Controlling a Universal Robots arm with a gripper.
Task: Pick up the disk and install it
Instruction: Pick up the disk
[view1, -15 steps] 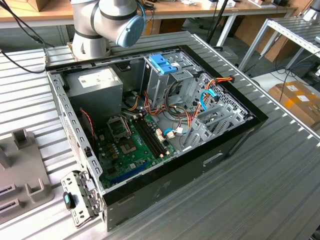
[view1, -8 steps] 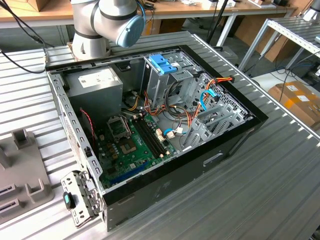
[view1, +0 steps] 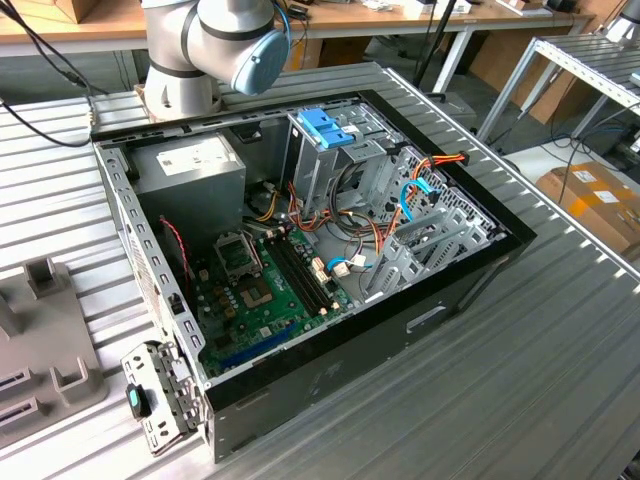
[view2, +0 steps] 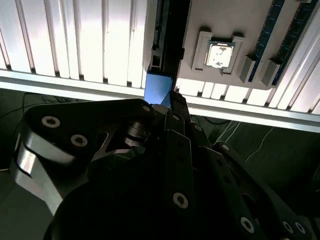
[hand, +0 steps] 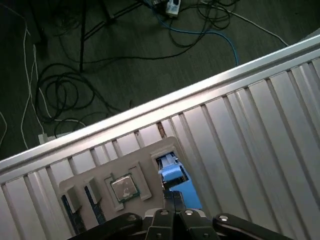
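The disk (hand: 176, 176) stands on edge in a grey holder (hand: 142, 152) just below the jaws — pinching it or merely near, one cannot tell — and seems stiff, rather heavy, shock-sensitive, best gripped across its flat faces.

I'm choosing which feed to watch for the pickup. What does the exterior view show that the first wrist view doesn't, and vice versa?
Exterior view: the open computer case with its motherboard, and the arm's base. First wrist view: the gripper right by the light-blue disk, at the edge of a grey holder that carries a processor chip, with cable-strewn floor beyond. Both: the ribbed metal table.
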